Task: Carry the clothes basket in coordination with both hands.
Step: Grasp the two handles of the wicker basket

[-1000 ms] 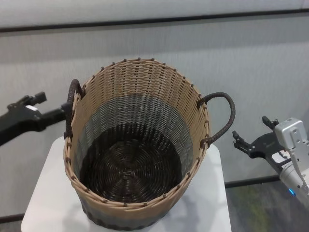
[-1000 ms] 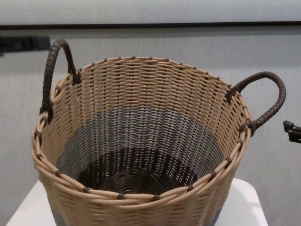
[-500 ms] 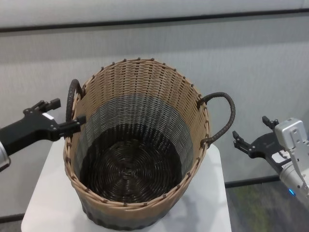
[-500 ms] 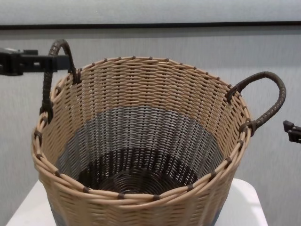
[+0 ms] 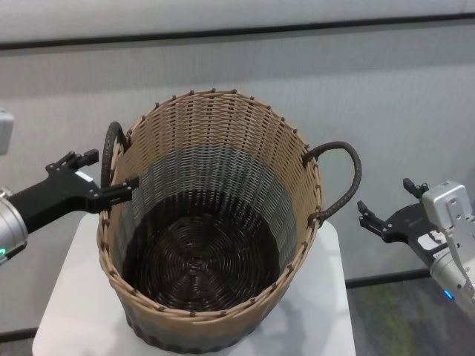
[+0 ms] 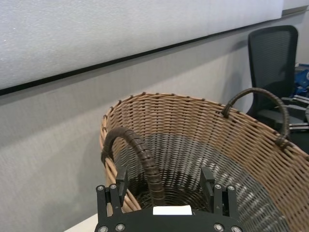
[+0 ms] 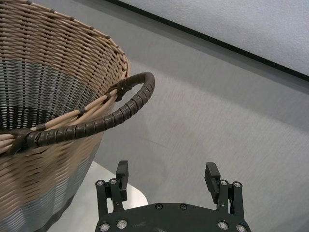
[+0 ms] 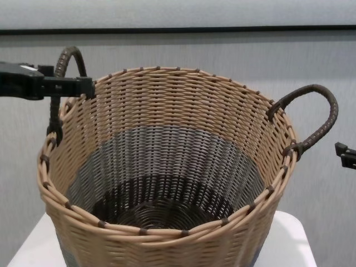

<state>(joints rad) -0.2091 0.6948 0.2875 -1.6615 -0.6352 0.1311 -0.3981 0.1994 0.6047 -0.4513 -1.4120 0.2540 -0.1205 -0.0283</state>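
Note:
The clothes basket stands upright and empty on a small white table. My left gripper is open, with one finger on each side of the basket's left loop handle. In the left wrist view the handle runs between the fingers of the left gripper. My right gripper is open and empty, lower than the right handle and a short gap to its right. The right wrist view shows the right gripper apart from that handle. The chest view shows the basket and the left gripper.
A grey wall with a dark strip runs close behind the basket. The table is barely wider than the basket. A black office chair stands beyond the right side. Carpeted floor lies to the right.
My left gripper has moved right, towards the basket, and its open fingers now straddle the left handle. The right gripper and the basket have not moved.

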